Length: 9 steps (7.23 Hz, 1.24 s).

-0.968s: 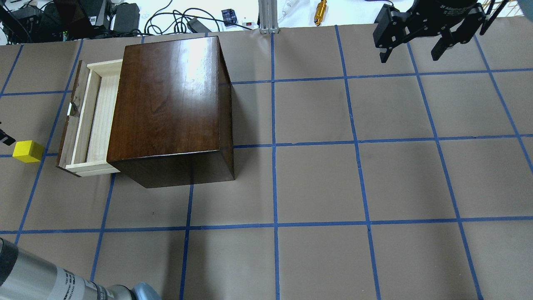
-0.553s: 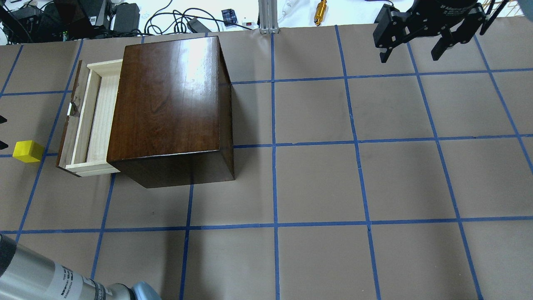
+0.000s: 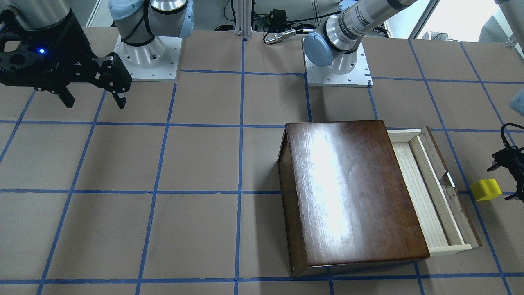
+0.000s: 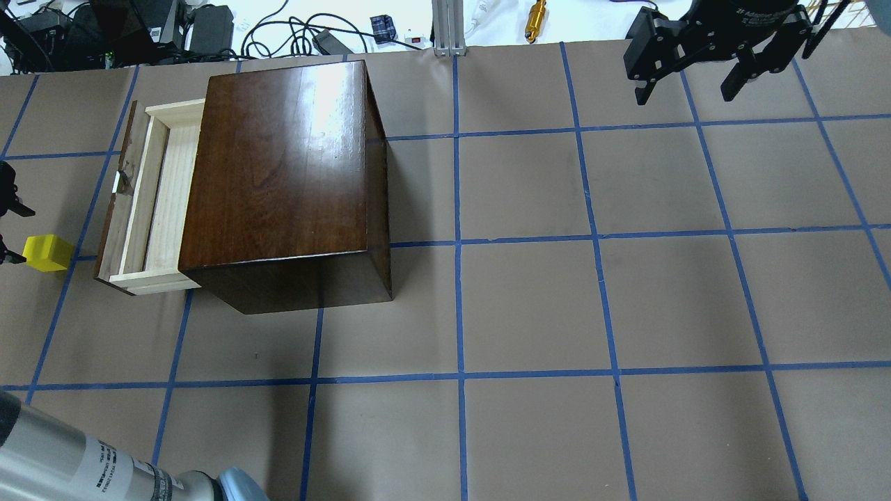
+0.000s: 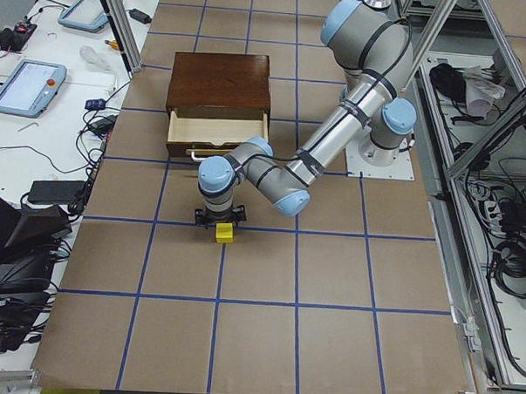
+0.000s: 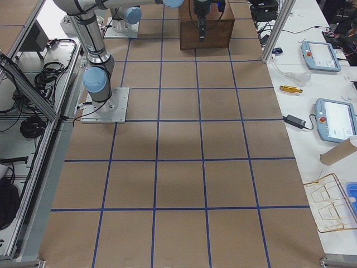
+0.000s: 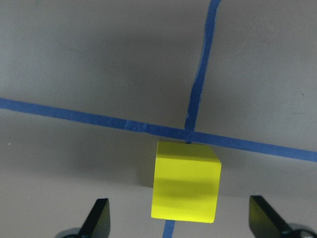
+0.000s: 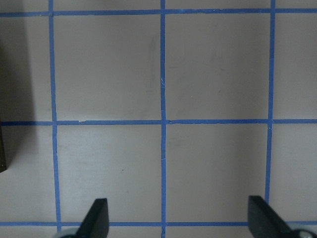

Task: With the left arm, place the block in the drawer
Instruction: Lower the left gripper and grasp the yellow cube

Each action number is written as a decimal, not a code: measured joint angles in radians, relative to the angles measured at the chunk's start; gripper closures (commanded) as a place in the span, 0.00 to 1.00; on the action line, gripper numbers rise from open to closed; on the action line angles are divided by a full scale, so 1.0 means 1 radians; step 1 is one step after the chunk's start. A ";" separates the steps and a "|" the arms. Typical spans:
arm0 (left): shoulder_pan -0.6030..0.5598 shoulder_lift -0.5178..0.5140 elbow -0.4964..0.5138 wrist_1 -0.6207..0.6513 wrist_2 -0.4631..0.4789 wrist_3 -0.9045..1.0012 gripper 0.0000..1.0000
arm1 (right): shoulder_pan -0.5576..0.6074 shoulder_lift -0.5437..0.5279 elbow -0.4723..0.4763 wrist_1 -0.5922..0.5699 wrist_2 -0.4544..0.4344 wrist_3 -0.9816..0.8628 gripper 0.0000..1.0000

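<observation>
The yellow block (image 4: 46,252) sits on the table on a blue tape crossing, just outside the drawer's dark front panel. The drawer (image 4: 150,202) is pulled out of the dark-brown box (image 4: 278,167) and its pale tray looks empty. My left gripper (image 4: 10,235) is open above the table by the block. In the left wrist view its fingertips (image 7: 100,216) stand wide to either side of the block (image 7: 185,181) without touching it. My right gripper (image 4: 686,94) is open and empty, held above the far right of the table.
Cables, a power brick and a brass part (image 4: 535,17) lie beyond the table's far edge. The left arm's forearm (image 4: 76,463) crosses the near left corner. Blue tape lines grid the brown table (image 4: 529,306).
My left gripper's fingers have come further into the overhead view from the left edge and now flank the block. The block, drawer and right arm have not moved.
</observation>
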<state>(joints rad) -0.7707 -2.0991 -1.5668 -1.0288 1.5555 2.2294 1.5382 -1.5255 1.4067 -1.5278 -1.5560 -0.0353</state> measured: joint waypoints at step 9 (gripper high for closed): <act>0.030 -0.053 -0.041 0.056 -0.038 0.063 0.03 | 0.000 -0.001 0.000 0.000 -0.001 0.000 0.00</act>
<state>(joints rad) -0.7410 -2.1517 -1.6080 -0.9724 1.5178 2.2926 1.5377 -1.5261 1.4067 -1.5278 -1.5566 -0.0353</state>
